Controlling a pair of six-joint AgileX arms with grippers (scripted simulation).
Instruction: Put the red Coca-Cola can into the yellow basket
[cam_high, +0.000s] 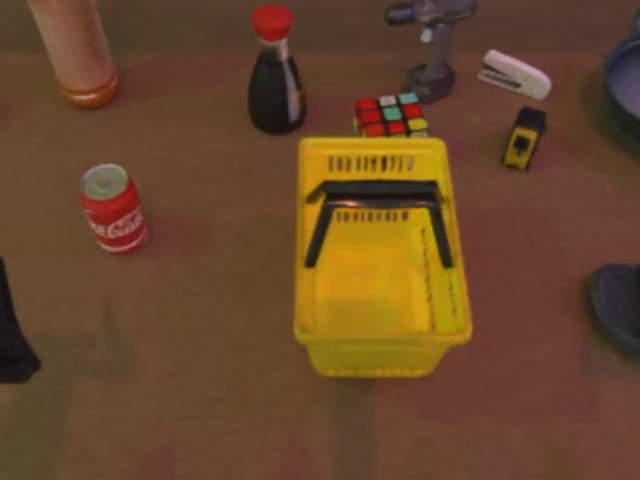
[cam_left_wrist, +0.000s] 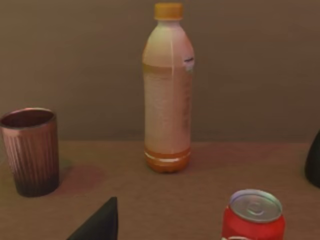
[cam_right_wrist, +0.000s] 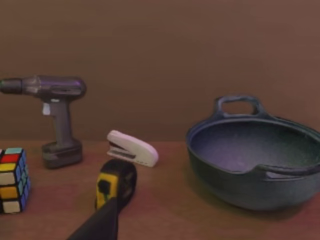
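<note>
**Can stands on the table's left, apart from the basket; both arms wait at the edges**

Top view: a brown table seen from above. The red Coca-Cola can (cam_high: 113, 209) stands upright on the left side, silver top showing, with nothing touching it. The yellow basket (cam_high: 382, 340) sits near the middle, well apart from the can, its black handles folded across the opening and nothing visible inside. Along the far edge stand an orange-capped drink bottle (cam_high: 75, 52) at the left, a dark soy-sauce bottle (cam_high: 275, 72) with a red cap, a puzzle cube (cam_high: 390, 114) just behind the basket, a power drill (cam_high: 433, 45), a white stapler (cam_high: 514, 74) and a yellow-and-black tape measure (cam_high: 523, 137). A dark pot (cam_high: 625, 80) shows at the right edge. A dark part of the left arm (cam_high: 14, 330) sits at the left edge and a dark part of the right arm (cam_high: 616, 305) at the right edge; whether either gripper is wide or narrow cannot be told.

Left wrist view: the can (cam_left_wrist: 254, 215) stands close by, and the drink bottle (cam_left_wrist: 168, 90) stands upright farther off. A ribbed metal cup (cam_left_wrist: 30, 150) stands off to one side. One dark fingertip (cam_left_wrist: 100, 225) juts into the frame, touching nothing.

Right wrist view: the tape measure (cam_right_wrist: 116, 187) lies close, with the stapler (cam_right_wrist: 132, 148), the drill (cam_right_wrist: 55, 120), the cube (cam_right_wrist: 12, 179) and the pot (cam_right_wrist: 255, 165) spread beyond. One dark fingertip (cam_right_wrist: 100, 225) shows here too, free of everything.
</note>
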